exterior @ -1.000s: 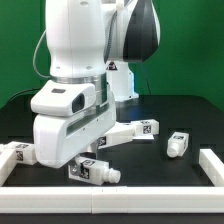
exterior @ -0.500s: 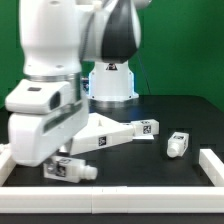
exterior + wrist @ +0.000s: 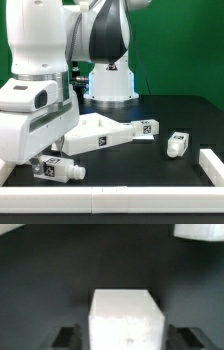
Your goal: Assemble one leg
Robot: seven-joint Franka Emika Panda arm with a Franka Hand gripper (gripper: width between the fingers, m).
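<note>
**Clerk:** Wrist view first. What do you record?

**Inspector:** The leg [image 3: 127,318] fills the middle of the frame as a plain white block. A dark finger stands on each side of it. The fingers [image 3: 68,336] are easing off the leg's two flanks. I record them as releasing it.

**Clerk:** Anything else there?

**Inspector:** The dark bench [image 3: 50,269] lies beyond the leg. Two white shapes are cut off by the frame edge, well apart from the leg. I cannot identify them.

**Clerk:** Now the exterior view.

**Inspector:** The arm [image 3: 40,100] bends low over the exterior view's left side of the bench [image 3: 150,165]. The leg [image 3: 62,171] is directly beneath its lowest end, lying on its side. Its black-and-white tag faces the camera and its narrower end points toward the exterior view's right. The arm's white housing hides most of the fingers from this side.

**Clerk:** Is the leg resting on the bench or clear of it?

**Inspector:** I cannot tell. It is at or just above the surface.

**Clerk:** Other parts?

**Inspector:** A long white part [image 3: 115,133] lies across the middle of the bench, with a tag at its end on the exterior view's right. It is apart from the leg. A second small tagged block [image 3: 178,143] sits further toward the exterior view's right, near the long part but not touching it. A raised white rim [image 3: 210,162] borders the bench on that side and runs along the near edge. The arm's base [image 3: 112,88] stands at the back — in front of a green backdrop.
</note>
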